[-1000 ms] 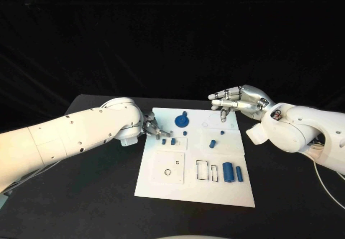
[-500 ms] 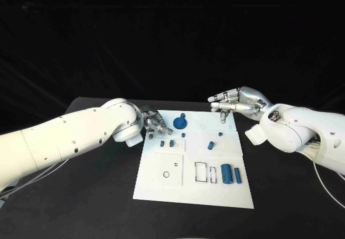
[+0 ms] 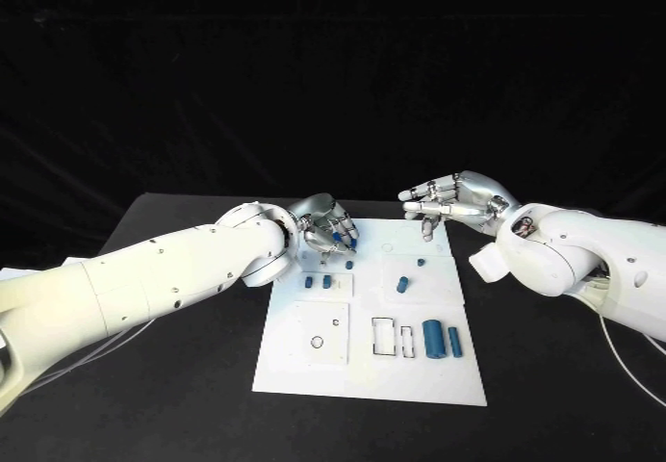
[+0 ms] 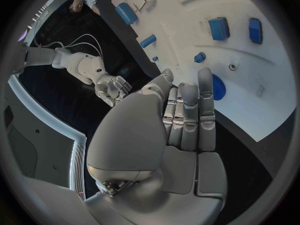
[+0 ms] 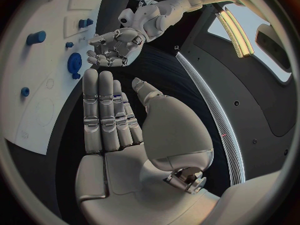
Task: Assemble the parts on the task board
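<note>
Our left hand (image 3: 322, 223) hovers empty, fingers straight and slightly apart, over the task board's (image 3: 417, 380) far corner, just above the blue toothed disc (image 4: 218, 87). Our right hand (image 3: 451, 202), fingers loosely curled on nothing, hangs beyond the board's opposite far corner.

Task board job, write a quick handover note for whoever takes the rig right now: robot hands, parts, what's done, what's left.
Left robot hand: holds nothing, fingers straight, over the round blue gear at the far edge of the task board.
Right robot hand: holds nothing, fingers loosely curled, above the board's far right corner.
Parts: two small pegs left of centre, one slanted peg mid-board, two long cylinders near the right edge.
Done: cannot tell that anything is seated. Left: the assembly.
</note>
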Controlling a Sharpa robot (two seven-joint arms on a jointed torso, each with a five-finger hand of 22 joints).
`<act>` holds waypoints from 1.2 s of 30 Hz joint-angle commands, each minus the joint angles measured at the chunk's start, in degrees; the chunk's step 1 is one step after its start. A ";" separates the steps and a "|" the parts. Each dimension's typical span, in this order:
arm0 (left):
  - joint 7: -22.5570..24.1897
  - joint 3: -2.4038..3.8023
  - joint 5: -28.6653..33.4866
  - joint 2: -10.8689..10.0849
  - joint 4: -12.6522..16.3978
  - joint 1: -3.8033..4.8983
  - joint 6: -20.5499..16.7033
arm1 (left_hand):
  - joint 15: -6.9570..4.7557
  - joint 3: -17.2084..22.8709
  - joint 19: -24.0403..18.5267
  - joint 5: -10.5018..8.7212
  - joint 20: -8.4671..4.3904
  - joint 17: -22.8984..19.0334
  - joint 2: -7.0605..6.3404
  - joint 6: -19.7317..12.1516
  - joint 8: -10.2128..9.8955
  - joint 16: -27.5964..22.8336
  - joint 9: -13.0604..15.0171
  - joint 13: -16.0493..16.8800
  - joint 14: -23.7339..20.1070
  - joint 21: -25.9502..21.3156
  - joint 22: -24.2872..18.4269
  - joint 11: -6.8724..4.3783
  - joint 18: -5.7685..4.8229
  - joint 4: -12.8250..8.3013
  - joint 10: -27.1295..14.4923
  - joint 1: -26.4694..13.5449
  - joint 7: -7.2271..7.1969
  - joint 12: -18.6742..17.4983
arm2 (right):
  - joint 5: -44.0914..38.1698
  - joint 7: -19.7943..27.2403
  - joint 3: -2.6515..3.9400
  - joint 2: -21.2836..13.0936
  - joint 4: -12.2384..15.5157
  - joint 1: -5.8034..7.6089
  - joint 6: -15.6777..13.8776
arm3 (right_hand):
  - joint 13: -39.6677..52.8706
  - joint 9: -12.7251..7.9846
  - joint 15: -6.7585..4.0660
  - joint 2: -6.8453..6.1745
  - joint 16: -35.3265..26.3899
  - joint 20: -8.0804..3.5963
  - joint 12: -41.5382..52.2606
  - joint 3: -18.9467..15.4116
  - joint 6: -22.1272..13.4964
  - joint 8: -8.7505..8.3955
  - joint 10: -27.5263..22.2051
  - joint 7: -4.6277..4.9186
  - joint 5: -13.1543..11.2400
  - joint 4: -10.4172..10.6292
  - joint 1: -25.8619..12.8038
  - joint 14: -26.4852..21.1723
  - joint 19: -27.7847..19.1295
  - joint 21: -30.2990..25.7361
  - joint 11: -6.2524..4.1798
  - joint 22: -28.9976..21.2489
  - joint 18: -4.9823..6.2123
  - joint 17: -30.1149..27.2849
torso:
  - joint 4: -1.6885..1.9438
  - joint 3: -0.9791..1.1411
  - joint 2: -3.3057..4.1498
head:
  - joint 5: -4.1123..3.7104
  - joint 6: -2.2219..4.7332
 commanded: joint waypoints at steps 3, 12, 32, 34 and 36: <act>-2.01 -0.02 -9.84 0.96 -0.96 -0.10 2.16 | -0.11 -0.60 6.02 0.12 -0.20 8.88 -0.31 1.35 -0.46 9.28 -1.54 -1.50 5.45 8.84 6.85 0.16 -0.74 0.75 0.30 -1.87 0.17 -0.75 | -0.34 0.41 0.00 0.41 -0.27 -0.06 0.06 | -0.11 -0.02 -0.17 0.53 0.21 0.00 -0.11 0.31 0.43 0.21 0.44 -0.18 -0.32 -0.02 0.18 0.12 0.24 0.20 0.09 0.08 0.40 -0.06 | -0.23 0.14 0.12 | -0.01 0.18; -4.55 -0.60 -18.72 3.19 -2.98 -0.14 5.49 | -0.71 -2.11 13.47 0.10 -0.87 18.33 -0.55 3.05 -1.11 18.42 -3.99 -3.57 10.07 25.93 21.29 -0.39 -3.76 0.55 0.95 -2.44 -0.58 -1.25 | -0.34 0.82 -0.01 0.68 -0.68 -0.13 0.05 | -0.18 -0.02 -0.20 0.58 0.22 -0.01 -0.10 0.40 0.47 0.24 0.47 -0.20 -0.28 -0.06 0.29 0.14 0.26 0.21 0.06 0.09 0.41 -0.07 | -0.21 0.08 0.20 | -0.25 0.03; -4.87 -0.97 -21.68 5.87 -5.82 -1.24 6.93 | -1.56 0.13 16.37 0.17 -1.62 18.59 1.40 6.25 -0.95 19.67 -5.64 -5.37 11.29 34.14 28.47 -1.29 -5.25 -0.56 4.05 -0.40 -1.38 -1.66 | -1.14 0.55 -0.01 0.79 -0.64 -0.17 -0.58 | -0.76 -0.07 -0.28 0.81 0.26 -0.12 -0.13 1.17 0.48 0.30 0.55 -0.20 -0.54 -0.58 1.26 0.08 0.30 0.23 0.01 0.11 0.40 -0.20 | -0.17 0.09 0.11 | -0.25 -0.48; -4.98 -0.97 -21.98 6.00 -5.90 -1.35 7.06 | -1.62 0.46 16.55 0.16 -1.68 18.46 1.39 6.55 -0.92 19.64 -5.74 -5.45 11.29 34.78 29.04 -1.36 -5.38 -0.71 4.53 -0.27 -1.36 -1.65 | -0.81 0.50 -0.01 0.77 -0.60 -0.17 -0.62 | -0.77 -0.07 -0.28 0.81 0.26 -0.12 -0.13 1.18 0.48 0.30 0.55 -0.19 -0.55 -0.59 1.27 0.07 0.30 0.23 0.02 0.11 0.40 -0.20 | -0.18 0.10 0.13 | -0.17 -0.56; -5.12 -0.97 -22.16 6.10 -5.91 -1.44 7.28 | -1.70 0.76 16.68 0.17 -1.75 18.31 1.35 6.89 -0.88 19.60 -5.84 -5.52 11.29 35.30 29.50 -1.44 -5.48 -0.85 5.04 -0.22 -1.41 -1.64 | -0.55 0.48 -0.01 0.75 -0.59 -0.17 -0.63 | -0.79 -0.07 -0.28 0.82 0.25 -0.12 -0.13 1.20 0.47 0.29 0.55 -0.19 -0.57 -0.60 1.29 0.05 0.29 0.23 0.02 0.11 0.40 -0.21 | -0.14 0.13 0.14 | -0.25 -0.61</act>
